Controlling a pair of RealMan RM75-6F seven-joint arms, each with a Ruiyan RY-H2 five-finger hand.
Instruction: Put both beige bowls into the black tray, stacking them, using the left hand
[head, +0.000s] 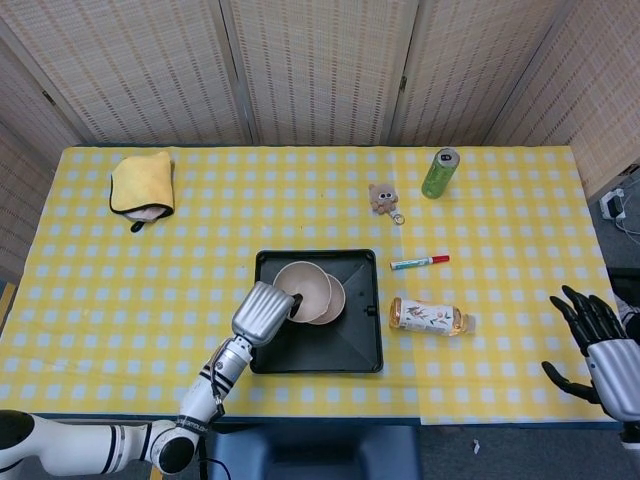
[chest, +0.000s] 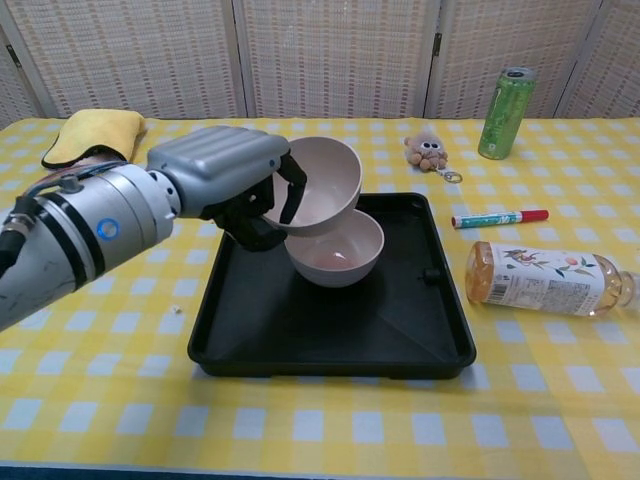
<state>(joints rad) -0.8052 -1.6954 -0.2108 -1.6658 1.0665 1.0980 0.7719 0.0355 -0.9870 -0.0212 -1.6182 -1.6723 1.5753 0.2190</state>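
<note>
**Left hand holds one beige bowl above the other in the tray**

The left hand (chest: 225, 180) grips a beige bowl (chest: 318, 178) by its near rim, fingers (chest: 293, 196) curled over the edge into the hollow. This held bowl is tilted, its opening turned up and slightly toward the hand, and it hangs over the black tray (chest: 300, 335). Its interior looks bare.

Directly under and just beyond the hand's fingertips sits the second beige bowl (chest: 345, 255), upright on the tray floor in the tray's far half. From the chest view the held bowl overlaps its far-left rim; whether the two touch cannot be told. The lower bowl shows a faint pinkish sheen at its bottom and nothing else inside. Apart from that bowl, the tray carries only a small black knob (chest: 431, 273) near its right wall.

Beyond the tray on the side away from the hand lie a tea bottle (chest: 545, 279) on its side and a red-and-white marker (chest: 499, 217). Farther off stand a green can (chest: 502, 100) and a small plush toy (chest: 429, 150). Behind the hand's forearm, toward the far left corner, lies a yellow cloth (chest: 92, 132).

The right hand (head: 604, 345) hovers well apart at the table's right edge, fingers spread wide, holding nothing.
</note>
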